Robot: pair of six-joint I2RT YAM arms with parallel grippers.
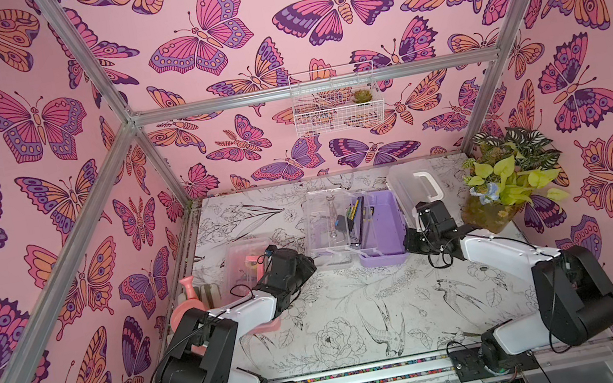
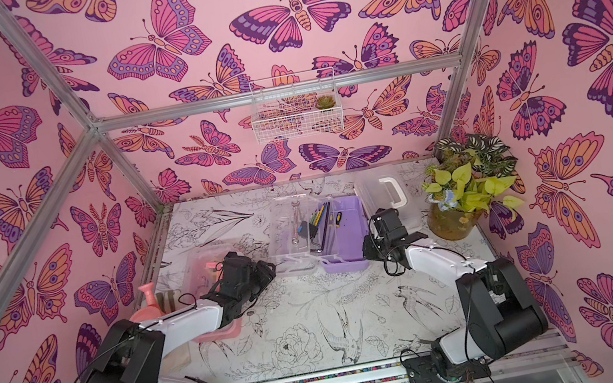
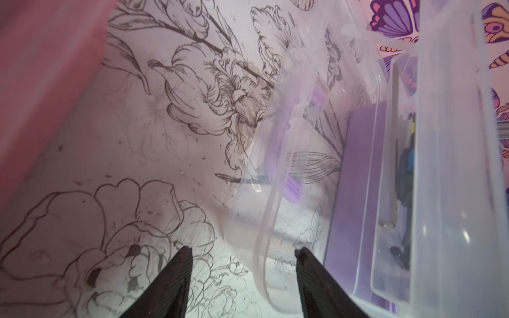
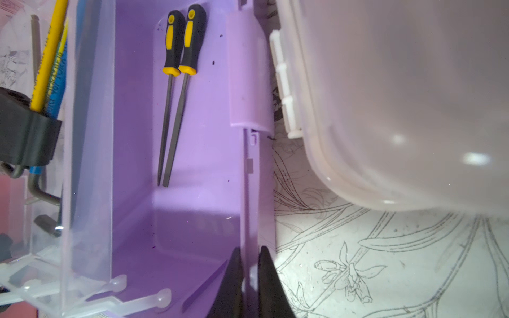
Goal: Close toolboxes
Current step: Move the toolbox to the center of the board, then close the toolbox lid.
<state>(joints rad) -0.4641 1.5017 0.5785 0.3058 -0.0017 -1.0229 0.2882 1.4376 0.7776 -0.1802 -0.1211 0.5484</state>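
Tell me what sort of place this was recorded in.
Probably a staged robot test cell, not a real room: aluminium frame, butterfly-print walls, and a left arm and right arm mounted on a rail fronting the floral-print table.

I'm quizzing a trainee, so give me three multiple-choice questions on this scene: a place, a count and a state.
1. Where does the big leafy plant stand? A, the table's far right corner. B, its near left corner. C, its centre.
2. How many yellow-and-black screwdrivers lie in the purple toolbox? A, one. B, two. C, four.
3. The right hand is: A, open. B, shut on the purple toolbox's rim. C, shut on a screwdriver.
Answers: 1 A, it fills that corner. 2 B, a pair lies side by side. 3 B, it pinches the purple wall.
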